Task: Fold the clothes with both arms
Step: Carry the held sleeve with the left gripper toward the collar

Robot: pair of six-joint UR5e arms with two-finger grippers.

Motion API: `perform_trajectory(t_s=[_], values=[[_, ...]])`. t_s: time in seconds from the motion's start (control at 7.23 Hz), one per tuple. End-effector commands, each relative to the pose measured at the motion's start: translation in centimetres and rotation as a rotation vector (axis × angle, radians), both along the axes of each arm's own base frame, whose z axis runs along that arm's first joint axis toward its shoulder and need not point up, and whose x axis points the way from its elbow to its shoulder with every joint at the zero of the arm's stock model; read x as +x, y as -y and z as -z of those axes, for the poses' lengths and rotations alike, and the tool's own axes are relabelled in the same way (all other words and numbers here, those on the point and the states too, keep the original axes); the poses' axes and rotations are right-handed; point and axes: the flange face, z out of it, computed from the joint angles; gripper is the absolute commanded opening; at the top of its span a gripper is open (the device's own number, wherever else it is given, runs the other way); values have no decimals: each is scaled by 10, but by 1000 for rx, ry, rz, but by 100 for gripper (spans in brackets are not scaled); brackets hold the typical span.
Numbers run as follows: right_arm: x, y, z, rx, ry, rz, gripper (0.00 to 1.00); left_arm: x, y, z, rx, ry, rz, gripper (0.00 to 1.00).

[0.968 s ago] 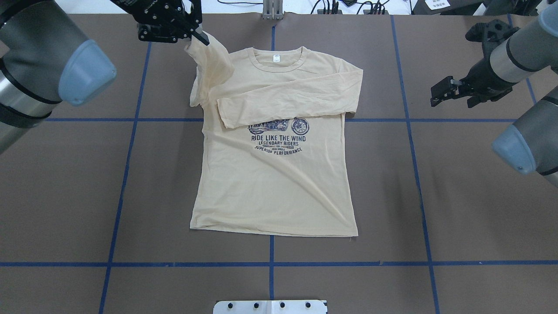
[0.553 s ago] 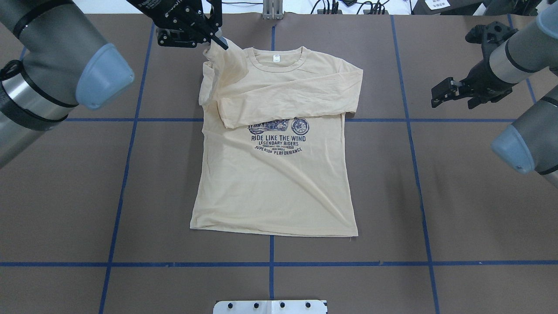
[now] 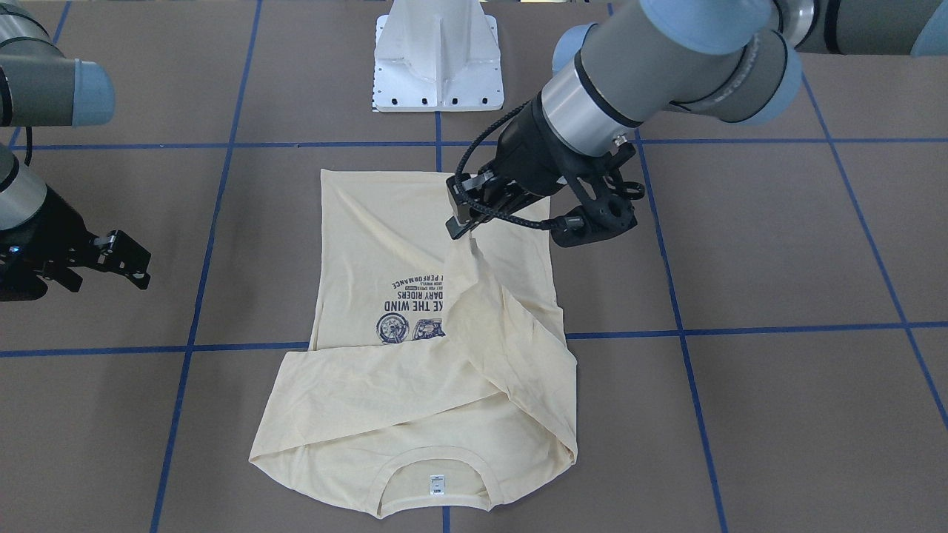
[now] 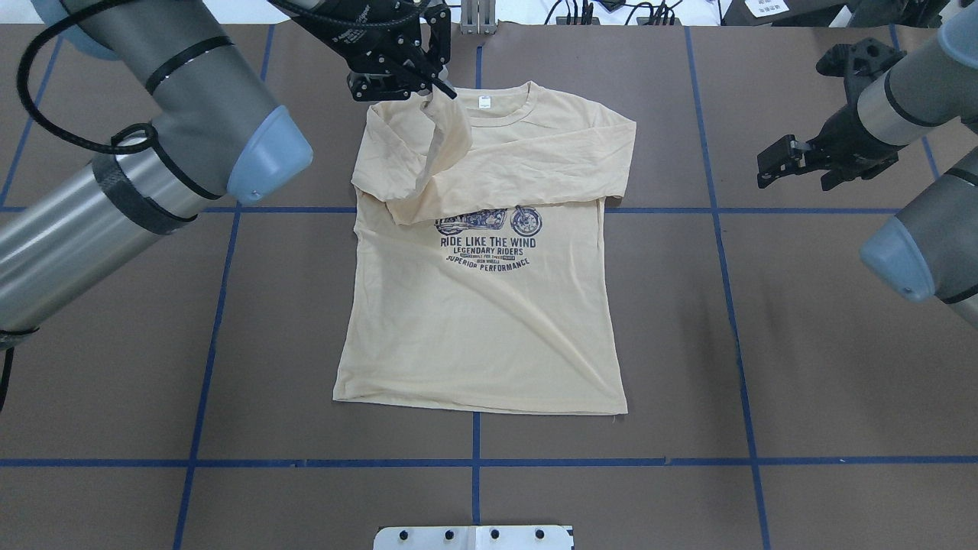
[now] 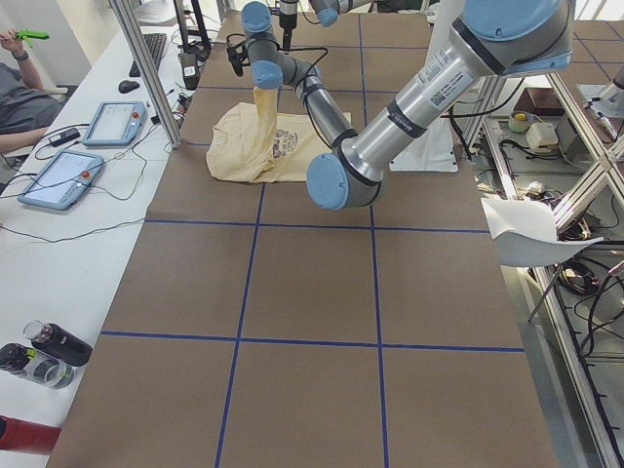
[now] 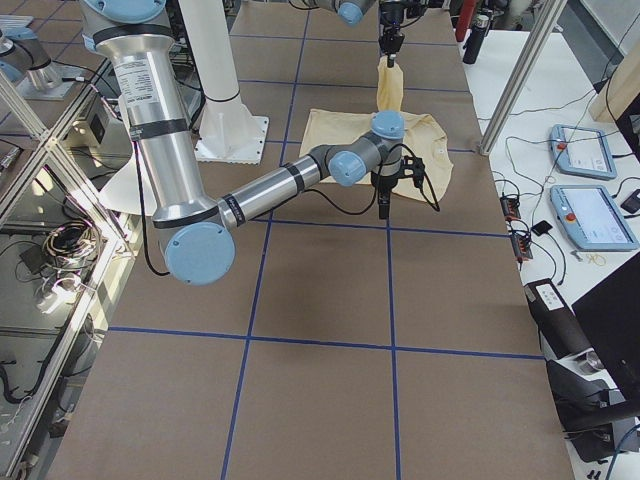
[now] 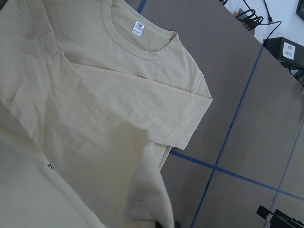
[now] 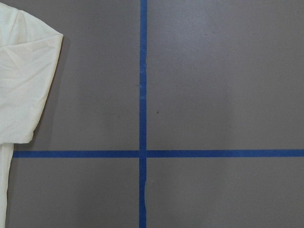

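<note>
The cream-yellow T-shirt (image 4: 481, 328) lies print up on the brown table, collar toward the far edge. One sleeve lies folded across the chest. My left gripper (image 4: 437, 85) is shut on the cuff of the other sleeve (image 4: 443, 137) and holds it lifted over the shirt beside the collar. In the front view the left gripper (image 3: 461, 228) hangs that sleeve (image 3: 489, 311) above the body. The left wrist view shows the shirt (image 7: 95, 118) and its neck label (image 7: 137, 29). My right gripper (image 4: 768, 166) is open and empty, well off the shirt's side; it also shows in the front view (image 3: 137, 263).
The white pedestal base (image 3: 438, 55) stands at the robot's edge of the table. Blue tape lines (image 4: 474, 461) grid the brown surface. Cables (image 4: 581, 11) lie along the far edge. Operator tablets (image 5: 63, 175) sit on a side bench.
My left gripper has carried the sleeve cuff rightward, from outside the shirt's shoulder to beside the collar, so the sleeve now drapes over the chest. The right arm has not moved.
</note>
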Motion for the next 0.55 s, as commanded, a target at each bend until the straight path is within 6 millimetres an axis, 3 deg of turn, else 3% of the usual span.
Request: perform_trajectory(t_s=[0.0,0.14,0.41], values=[[-3,4,-4,-7,-5,1,100,41,-6,4,-17,-27,28,0],[-4,5,-5,-7,-5,1,100,44,-3,14,-29,-33,31,0],[-4,5,-5,-7,-5,1,100,46,-1,16,-59,-41,51,0]])
